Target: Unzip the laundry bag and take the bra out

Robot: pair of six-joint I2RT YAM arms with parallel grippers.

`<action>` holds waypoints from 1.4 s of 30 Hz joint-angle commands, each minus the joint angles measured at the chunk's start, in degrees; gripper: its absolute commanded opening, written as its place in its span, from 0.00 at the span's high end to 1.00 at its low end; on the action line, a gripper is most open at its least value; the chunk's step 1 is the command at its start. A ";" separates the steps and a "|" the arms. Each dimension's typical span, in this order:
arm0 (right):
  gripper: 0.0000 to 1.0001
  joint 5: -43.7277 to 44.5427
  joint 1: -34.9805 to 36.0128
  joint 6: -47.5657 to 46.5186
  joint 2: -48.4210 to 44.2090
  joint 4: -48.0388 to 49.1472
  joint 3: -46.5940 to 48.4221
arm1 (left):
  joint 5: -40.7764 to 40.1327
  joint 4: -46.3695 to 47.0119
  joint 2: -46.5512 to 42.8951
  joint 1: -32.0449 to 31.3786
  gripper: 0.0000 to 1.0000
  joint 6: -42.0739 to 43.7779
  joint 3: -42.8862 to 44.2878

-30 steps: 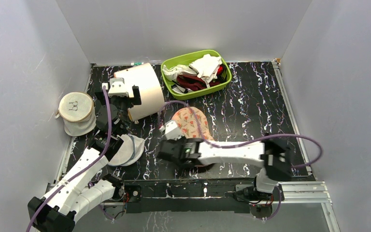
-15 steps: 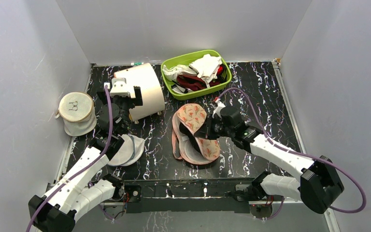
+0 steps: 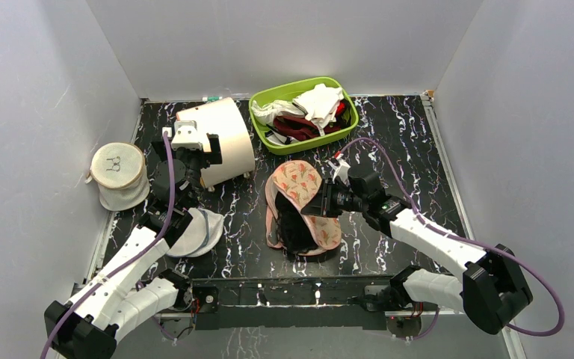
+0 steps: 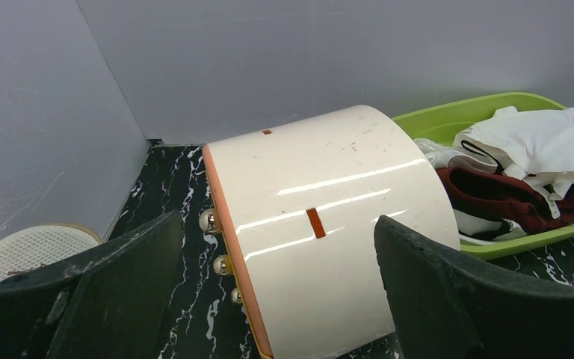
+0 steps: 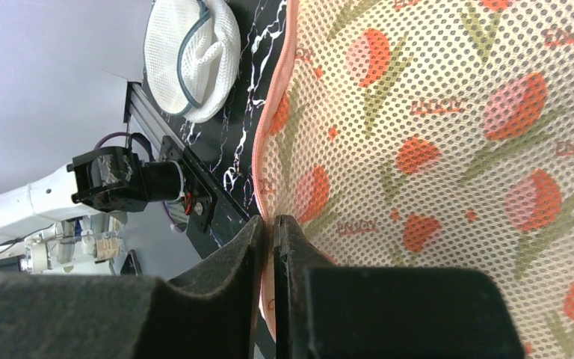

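Holding the laundry bag (image 3: pixel 297 179) open right now, so the unzip half looks basically done to me: the printed top flap is peeled up and back, and the bra (image 3: pixel 291 224) shows as a black lump in the lower half of the bag, which lies mid-surface (image 3: pixel 389 164) in front of my two bases. My right claw (image 5: pixel 270 221) is clenched on the pink zip edging of that flap, jaws nearly touching with only the fabric edge between them. My left claw (image 4: pixel 276 224) is released, jaws spread wide, gripping nothing, off to the left facing the white cylinder (image 4: pixel 321 217) and well apart from the bag. What's left, I'd say: the bra isn't out yet, so one claw has to reach in, grab it and lift it clear with the flap kept up.
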 commanded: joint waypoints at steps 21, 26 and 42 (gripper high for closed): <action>1.00 63.35 -2.53 7.44 -5.88 -26.35 4.28 | 0.30 0.31 -0.08 0.19 0.02 -0.88 1.82; 0.96 69.95 -9.52 13.50 -1.71 -33.81 5.99 | 0.19 0.44 -0.14 0.17 0.02 -0.74 1.70; 0.02 13.05 -13.09 -20.25 -12.77 -17.81 6.22 | 1.31 -0.25 -0.23 0.19 0.02 -1.68 2.13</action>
